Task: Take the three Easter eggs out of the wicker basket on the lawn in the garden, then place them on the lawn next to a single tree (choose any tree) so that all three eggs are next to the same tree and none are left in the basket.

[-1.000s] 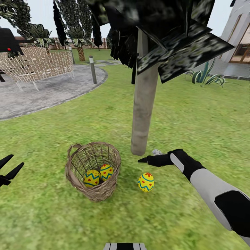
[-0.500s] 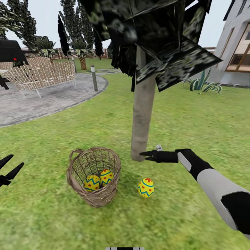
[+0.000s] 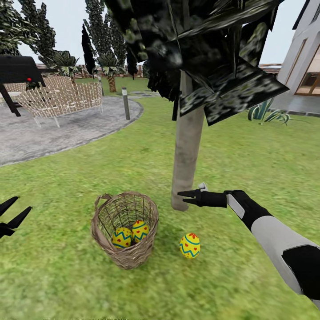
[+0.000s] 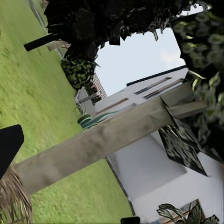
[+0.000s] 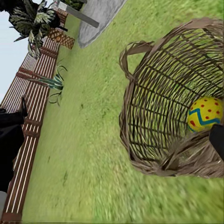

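Right end effector was empty, fingers parted a little, held above the lawn just in front of the tree trunk. Left end effector hung spread and empty, well apart from everything.

Egg positions: one Easter egg lay on the grass below and slightly toward the robot from the right end effector, near the trunk base. The other two eggs sat together in the bottom of the wicker basket, which stood below and to the left of the right end effector, near the tree. The right wrist view looked into the basket mouth and showed one egg against the inner weave.

Risks, as judged:
- The basket tapers and looked light; a finger catching the rim or a loop handle on the way in could tip it and spill the eggs.
- The two eggs touched each other; closing on one could nudge the other and spoil the grip.
- Eggs are round and smooth, so a pinch off-centre might squirt one out, and it could roll away from the tree.
- The arm swinging low could knock the egg already placed.

Surface: short grass, roughly level, yellowish patches. Room: open lawn all round; grey patio, lattice chairs and white house lay far beyond the end effector.
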`<state>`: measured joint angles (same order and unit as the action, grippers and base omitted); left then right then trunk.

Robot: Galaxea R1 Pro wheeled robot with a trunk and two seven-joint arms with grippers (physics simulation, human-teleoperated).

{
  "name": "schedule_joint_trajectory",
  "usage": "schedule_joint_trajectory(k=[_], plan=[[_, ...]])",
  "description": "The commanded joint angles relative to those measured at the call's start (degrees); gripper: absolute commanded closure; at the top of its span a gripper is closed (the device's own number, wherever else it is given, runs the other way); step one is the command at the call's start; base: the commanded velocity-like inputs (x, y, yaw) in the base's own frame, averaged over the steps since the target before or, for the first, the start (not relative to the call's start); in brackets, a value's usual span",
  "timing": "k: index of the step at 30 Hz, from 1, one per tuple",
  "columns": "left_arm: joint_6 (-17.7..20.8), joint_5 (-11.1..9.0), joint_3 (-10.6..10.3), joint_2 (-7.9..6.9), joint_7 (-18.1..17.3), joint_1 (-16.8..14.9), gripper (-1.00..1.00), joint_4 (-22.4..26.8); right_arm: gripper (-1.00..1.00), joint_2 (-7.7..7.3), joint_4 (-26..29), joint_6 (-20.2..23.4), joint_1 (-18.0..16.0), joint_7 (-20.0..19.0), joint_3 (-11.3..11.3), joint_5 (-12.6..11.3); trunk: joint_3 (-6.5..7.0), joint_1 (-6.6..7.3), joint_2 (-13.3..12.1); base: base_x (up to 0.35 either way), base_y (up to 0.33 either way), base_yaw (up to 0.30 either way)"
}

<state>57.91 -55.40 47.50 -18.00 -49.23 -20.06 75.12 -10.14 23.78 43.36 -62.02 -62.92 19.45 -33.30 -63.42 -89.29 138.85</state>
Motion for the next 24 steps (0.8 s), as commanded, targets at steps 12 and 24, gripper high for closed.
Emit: schedule_joint_trajectory(k=[12, 24], plan=[[0.2, 0.1, -0.2, 0.15, -0.3, -0.1, -1.00, 0.3, -1.00, -0.05, 0.0, 0.3, 0.0, 0.0, 0.4, -0.4, -0.47, 0.02, 0.0, 0.000, 0.000, 0.264], [0.2, 0.1, -0.2, 0.15, -0.3, -0.1, -1.00, 0.2, -1.00, 0.01, 0.0, 0.3, 0.0, 0.1, 0.4, -0.4, -0.90, 0.02, 0.0, 0.000, 0.000, 0.266]])
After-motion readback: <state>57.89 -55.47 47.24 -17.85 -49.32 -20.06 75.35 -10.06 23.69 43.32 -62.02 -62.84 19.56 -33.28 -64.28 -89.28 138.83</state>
